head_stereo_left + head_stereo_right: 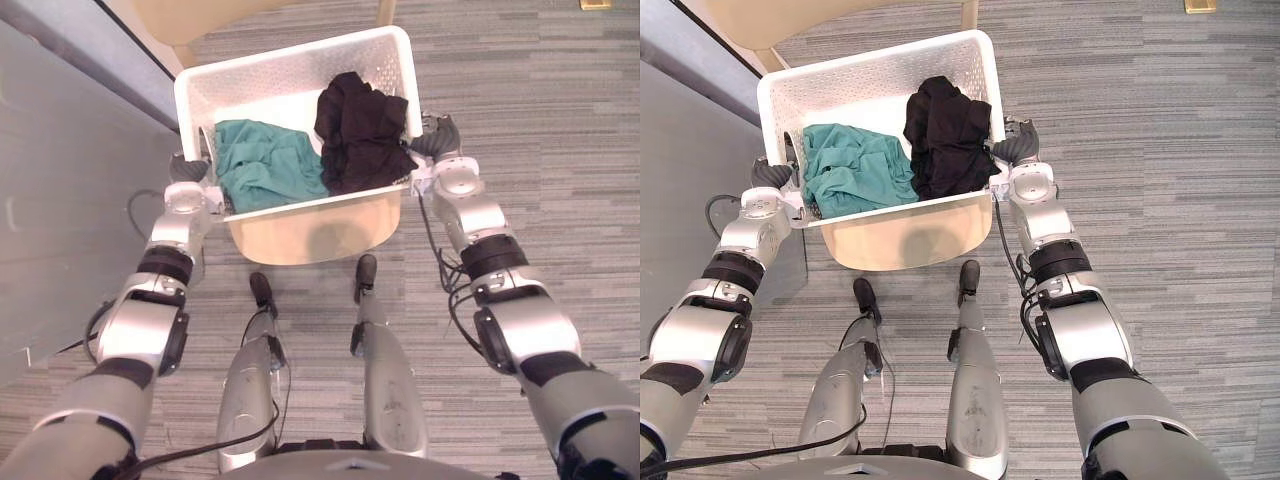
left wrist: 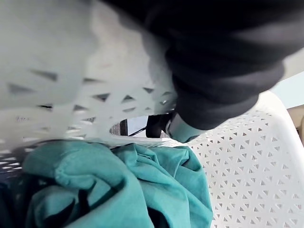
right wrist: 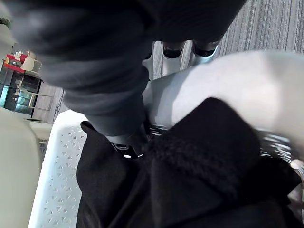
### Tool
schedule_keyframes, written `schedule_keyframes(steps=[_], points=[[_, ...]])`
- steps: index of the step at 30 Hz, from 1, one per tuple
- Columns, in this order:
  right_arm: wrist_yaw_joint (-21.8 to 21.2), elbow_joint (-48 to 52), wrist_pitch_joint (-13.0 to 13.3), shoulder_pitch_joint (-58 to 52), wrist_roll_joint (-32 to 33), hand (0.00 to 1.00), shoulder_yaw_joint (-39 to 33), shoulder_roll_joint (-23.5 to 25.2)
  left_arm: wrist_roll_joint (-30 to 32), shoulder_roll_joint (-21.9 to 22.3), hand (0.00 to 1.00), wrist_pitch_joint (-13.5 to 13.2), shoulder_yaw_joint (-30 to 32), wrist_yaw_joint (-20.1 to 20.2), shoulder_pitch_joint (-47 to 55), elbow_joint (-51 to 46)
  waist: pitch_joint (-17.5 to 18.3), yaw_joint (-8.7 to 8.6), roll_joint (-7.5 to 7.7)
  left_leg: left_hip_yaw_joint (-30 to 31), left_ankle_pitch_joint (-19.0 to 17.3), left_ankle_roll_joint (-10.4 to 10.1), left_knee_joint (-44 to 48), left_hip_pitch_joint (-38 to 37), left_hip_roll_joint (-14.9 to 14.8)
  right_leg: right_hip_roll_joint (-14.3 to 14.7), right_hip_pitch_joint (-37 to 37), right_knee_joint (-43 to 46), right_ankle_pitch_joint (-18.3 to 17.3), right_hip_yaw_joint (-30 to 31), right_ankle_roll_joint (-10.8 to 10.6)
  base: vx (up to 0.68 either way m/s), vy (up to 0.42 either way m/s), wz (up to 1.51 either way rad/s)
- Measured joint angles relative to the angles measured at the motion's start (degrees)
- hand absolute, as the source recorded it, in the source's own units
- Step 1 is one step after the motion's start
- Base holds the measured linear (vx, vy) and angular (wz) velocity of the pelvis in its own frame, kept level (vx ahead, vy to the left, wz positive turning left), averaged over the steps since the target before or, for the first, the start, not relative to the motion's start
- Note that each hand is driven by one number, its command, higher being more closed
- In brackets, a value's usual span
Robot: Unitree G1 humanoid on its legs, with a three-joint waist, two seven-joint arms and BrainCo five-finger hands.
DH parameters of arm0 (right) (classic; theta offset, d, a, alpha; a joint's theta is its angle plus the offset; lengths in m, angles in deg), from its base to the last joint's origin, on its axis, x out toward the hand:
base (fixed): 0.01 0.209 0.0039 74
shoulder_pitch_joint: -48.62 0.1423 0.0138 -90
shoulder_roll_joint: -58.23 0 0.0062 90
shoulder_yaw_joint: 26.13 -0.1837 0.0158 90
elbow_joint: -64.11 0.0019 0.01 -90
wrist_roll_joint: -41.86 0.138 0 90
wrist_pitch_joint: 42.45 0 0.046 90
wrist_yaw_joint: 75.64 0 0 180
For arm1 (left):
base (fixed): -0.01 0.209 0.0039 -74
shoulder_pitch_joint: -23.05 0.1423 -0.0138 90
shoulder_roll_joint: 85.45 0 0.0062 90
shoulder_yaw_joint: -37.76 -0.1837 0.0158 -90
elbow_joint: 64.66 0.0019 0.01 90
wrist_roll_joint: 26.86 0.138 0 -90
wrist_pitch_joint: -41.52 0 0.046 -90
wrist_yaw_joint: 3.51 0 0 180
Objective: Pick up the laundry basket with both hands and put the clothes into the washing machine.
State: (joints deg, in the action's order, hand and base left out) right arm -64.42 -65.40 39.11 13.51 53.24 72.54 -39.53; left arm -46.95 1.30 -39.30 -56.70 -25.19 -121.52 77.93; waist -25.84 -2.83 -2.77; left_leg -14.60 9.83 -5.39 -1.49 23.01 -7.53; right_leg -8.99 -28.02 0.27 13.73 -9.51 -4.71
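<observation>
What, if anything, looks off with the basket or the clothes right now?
Nothing spilled or damaged. The teal garment and the black garment both lie inside the laundry basket, which sits between the left hand and the right hand. Only the black garment is heaped high, about to the rim near the right hand.

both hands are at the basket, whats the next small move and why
Probably open both hands and let go of the laundry basket, which is set on the chair: the left hand and right hand sit at its opposite sides, and the teal garment and black garment lie loose inside.
</observation>
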Motion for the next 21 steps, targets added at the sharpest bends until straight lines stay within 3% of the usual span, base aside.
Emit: schedule_keyframes(steps=[2, 3, 7, 8, 21], points=[[-0.1, 0.0, 0.1, 0.1, 0.0, 1.00, 0.3, -0.3, 0.0, -0.1, 1.00, 0.0, 0.0, 0.0, -0.2, 0.0, 0.0, -0.02, 0.00, 0.1, 0.6, -0.1, -1.1, -0.2, 0.0, 0.1, -0.1, -0.1, 0.0, -0.2, 0.0, -0.01, -0.006, 0.03], [-0.2, 0.0, 0.6, 0.1, 0.1, 1.00, 0.3, -0.4, 0.0, -0.2, 0.00, 0.0, 0.0, 0.2, -0.7, 0.0, 0.0, -0.02, 0.00, 0.4, 1.4, -0.1, -2.0, -0.2, 0.0, 0.3, -0.1, -0.5, 0.2, -0.4, 0.2, -0.03, -0.012, 0.06], [-0.2, -0.9, 0.8, 1.7, 0.2, 1.00, 0.7, -0.6, -0.9, -0.5, 0.00, 0.0, 0.6, 0.1, -1.2, 0.0, 0.0, 0.05, 0.00, 0.4, 2.1, -0.3, -2.9, 0.1, -0.1, 0.5, -0.6, -1.0, 0.6, -0.6, 0.4, -0.04, -0.012, 0.01], [-0.2, -1.3, 0.8, 2.2, 0.5, 0.00, 1.1, -0.7, -1.6, -0.6, 0.00, 0.0, 1.1, -0.1, -1.2, 0.0, 0.0, 0.05, 0.00, 0.4, 2.2, -0.3, -2.9, 0.2, -0.1, 0.5, -0.7, -1.0, 0.7, -0.6, 0.5, -0.04, -0.010, -0.02], [-3.2, -0.1, 0.7, 2.9, 7.2, 0.00, 6.3, -4.8, -5.0, -3.9, 0.00, -2.5, 4.4, -0.4, -6.0, -0.3, 0.0, 0.69, 0.00, 1.3, 3.0, -0.8, -3.0, 1.3, -1.0, 1.4, -1.3, -1.1, 1.0, -1.5, 0.9, -0.01, -0.001, 0.00]])
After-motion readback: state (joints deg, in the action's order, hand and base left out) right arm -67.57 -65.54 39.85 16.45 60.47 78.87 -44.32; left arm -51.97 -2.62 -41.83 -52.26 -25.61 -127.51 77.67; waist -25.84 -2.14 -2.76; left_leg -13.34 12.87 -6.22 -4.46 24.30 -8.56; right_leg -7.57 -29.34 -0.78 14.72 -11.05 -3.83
